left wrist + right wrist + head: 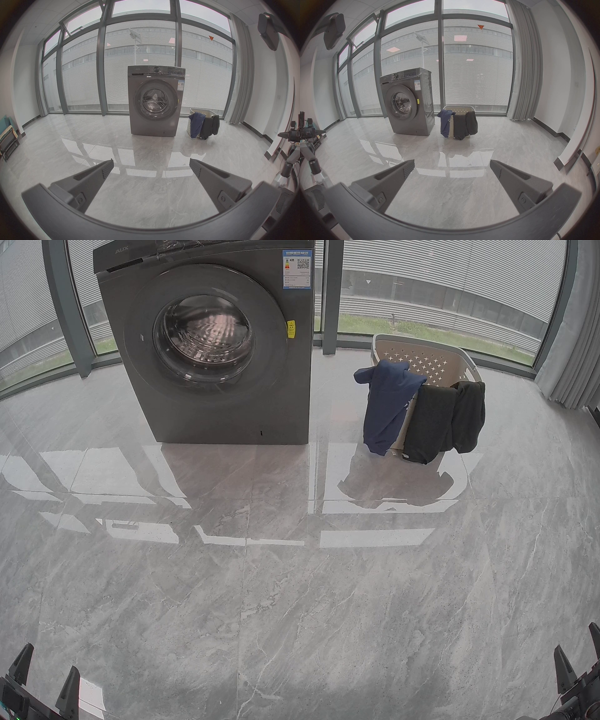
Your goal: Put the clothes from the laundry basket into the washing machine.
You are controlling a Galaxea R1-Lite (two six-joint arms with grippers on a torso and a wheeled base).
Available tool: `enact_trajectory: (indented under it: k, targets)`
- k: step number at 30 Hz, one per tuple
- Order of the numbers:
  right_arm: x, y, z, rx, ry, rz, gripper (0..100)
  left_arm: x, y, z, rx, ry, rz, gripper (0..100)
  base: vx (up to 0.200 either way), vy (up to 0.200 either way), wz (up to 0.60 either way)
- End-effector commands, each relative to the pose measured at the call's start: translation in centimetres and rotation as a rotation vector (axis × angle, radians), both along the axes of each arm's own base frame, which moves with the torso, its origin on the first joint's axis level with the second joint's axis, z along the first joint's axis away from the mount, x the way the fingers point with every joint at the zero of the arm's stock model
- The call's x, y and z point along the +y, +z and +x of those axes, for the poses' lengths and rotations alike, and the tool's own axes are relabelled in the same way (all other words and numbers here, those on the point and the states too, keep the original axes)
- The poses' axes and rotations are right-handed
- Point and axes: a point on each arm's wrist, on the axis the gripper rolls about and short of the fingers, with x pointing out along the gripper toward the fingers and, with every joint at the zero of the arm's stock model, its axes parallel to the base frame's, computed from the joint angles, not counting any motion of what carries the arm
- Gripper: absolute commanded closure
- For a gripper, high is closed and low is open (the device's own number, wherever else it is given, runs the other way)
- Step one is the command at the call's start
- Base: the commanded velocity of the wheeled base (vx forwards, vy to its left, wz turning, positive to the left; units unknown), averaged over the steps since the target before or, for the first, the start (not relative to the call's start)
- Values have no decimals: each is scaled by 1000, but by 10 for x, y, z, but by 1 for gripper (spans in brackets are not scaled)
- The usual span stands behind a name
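A grey front-loading washing machine (212, 346) stands at the far left by the windows, its round door opening showing the steel drum (203, 337). To its right sits a beige laundry basket (425, 359) with a blue garment (386, 404) and two dark garments (445, 418) draped over its front rim. My left gripper (45, 680) is open at the near left, far from both. My right gripper (580, 657) is open at the near right. The washing machine (155, 100) and basket (458, 109) lie far off in both wrist views.
Glossy grey tiled floor (300, 590) stretches wide between me and the machine. Tall windows with dark frames (331, 296) run behind. A grey curtain (572, 359) hangs at the far right. My own arms show at the sides of the wrist views.
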Motion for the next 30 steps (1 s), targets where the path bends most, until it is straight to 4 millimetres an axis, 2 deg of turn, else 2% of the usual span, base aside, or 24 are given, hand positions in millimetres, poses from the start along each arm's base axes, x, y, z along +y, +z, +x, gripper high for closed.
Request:
enact_trajectory:
  k: [1,7,22,25,30]
  targets:
    - [0,-5,0,2,3,0,0,0,-5,0,3,1,-1,0,0,0,0]
    - [0,-5,0,2,3,0,0,0,-5,0,3,1,-1,0,0,0,0]
    - [0,-5,0,1,1,0,0,0,-5,0,3,3,-4,0,200,0,0]
    - [0,-5,0,1,4,-2,0,0,-5,0,3,3,-3,0,0,0,0]
    - [0,-5,0,1,6,0,0,0,-5,0,3,3,-3,0,0,0,-600]
